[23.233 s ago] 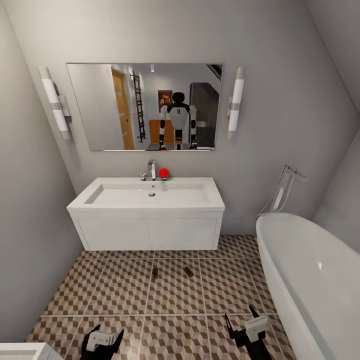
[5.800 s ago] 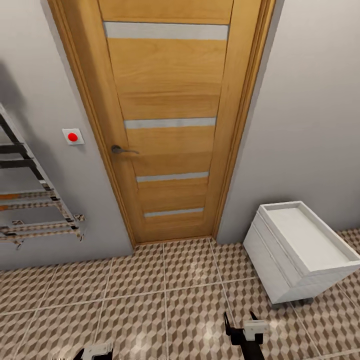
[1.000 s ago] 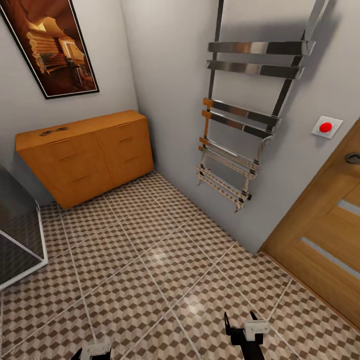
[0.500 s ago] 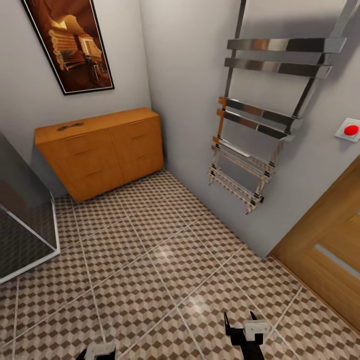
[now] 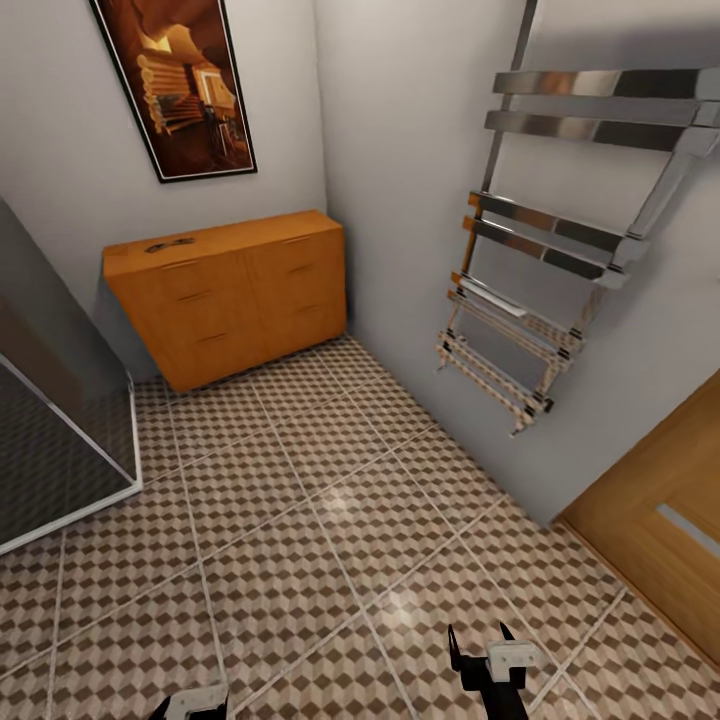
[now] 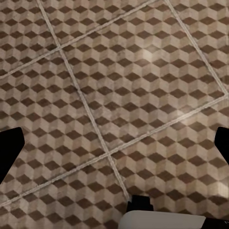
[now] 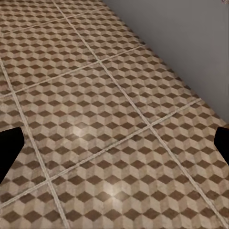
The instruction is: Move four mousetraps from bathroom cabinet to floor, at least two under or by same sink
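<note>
The orange-brown cabinet stands in the far corner against the wall, its drawers closed. A small dark flat shape lies on its top near the left end, too small to tell whether it is the mousetraps. The cube-patterned bathroom floor stretches between me and the cabinet. My right gripper hangs low over the tiles, open and empty, as the right wrist view confirms. My left gripper is open too, its black fingertips wide apart over bare tiles. Its body peeks in at the head view's lower edge.
A glass shower enclosure stands at the left. A chrome ladder towel rail hangs on the right wall, and a wooden door follows it. A framed picture hangs above the cabinet. Open tiles lead up to the cabinet.
The camera has kept turning left, so the cabinet, picture and towel rail sit further right in the picture and the red wall button has left it. Both grippers hold the same pose.
</note>
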Available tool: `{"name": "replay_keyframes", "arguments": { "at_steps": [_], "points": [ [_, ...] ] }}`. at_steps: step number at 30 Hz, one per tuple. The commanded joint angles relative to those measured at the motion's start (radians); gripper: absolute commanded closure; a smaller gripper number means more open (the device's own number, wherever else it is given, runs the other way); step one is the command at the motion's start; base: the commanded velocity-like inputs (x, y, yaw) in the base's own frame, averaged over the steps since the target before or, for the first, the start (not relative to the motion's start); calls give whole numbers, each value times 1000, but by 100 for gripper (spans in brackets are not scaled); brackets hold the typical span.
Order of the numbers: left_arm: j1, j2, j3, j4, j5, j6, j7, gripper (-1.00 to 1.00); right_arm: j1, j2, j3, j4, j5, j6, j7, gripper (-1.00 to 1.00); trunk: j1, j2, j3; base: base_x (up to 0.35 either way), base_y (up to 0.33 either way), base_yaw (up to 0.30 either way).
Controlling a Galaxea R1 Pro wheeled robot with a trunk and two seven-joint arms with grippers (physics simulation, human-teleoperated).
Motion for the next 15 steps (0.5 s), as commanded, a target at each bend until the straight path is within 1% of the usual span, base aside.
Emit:
{"name": "replay_keyframes", "arguments": {
  "at_steps": [1,5,7,12,15],
  "points": [
    [-2,0,-4,4,9,-6,-2,-100,-1,0,9,1,-7,-3,-3,-100,0,-2,-2,0,0,155],
    [-2,2,-3,4,10,-3,-2,-100,-1,0,9,1,-7,-3,-3,-100,0,-2,-5,0,0,154],
    [-2,3,-3,4,9,9,-2,-100,-1,0,9,1,-7,-3,-3,-100,0,-2,-6,0,0,154],
    [-2,15,-3,3,9,72,-4,-100,-1,0,9,0,-7,-3,-3,-100,0,-2,-9,1,-13,154],
    [-2,21,-3,3,9,86,-5,-100,-1,0,9,0,-7,-3,-3,-100,0,-2,-11,78,-76,154]
  ]
}}
